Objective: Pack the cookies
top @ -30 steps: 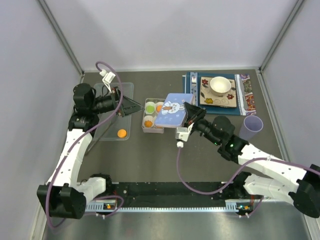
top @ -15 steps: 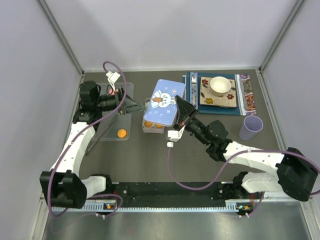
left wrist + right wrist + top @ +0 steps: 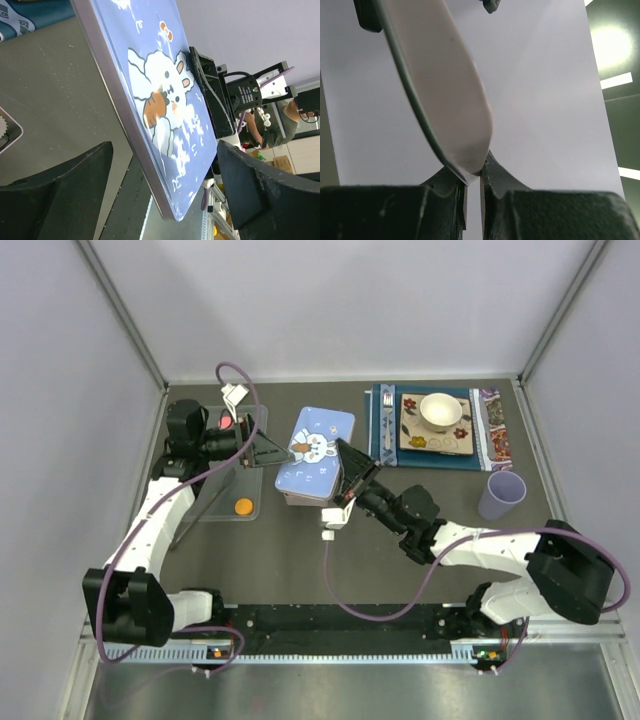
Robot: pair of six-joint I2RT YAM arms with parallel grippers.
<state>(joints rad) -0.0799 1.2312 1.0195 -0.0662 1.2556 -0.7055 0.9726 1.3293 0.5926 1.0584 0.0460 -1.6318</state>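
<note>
Dark tabletop (image 3: 300,540); right end effector (image 3: 472,176) pinches rabbit-printed blue lid (image 3: 318,445).

The right claw (image 3: 341,464) has swung the blue lid (image 3: 315,452) leftward — now tilted over the box (image 3: 298,500).

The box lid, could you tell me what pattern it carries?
Light blue lid with a white rabbit holding an orange carrot; left wrist view shows it best.

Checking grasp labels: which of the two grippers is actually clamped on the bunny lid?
The right gripper: its jaws are pinched shut on the edge of the blue bunny lid. The left gripper stands wide open beside the lid, gripping nothing.
</note>
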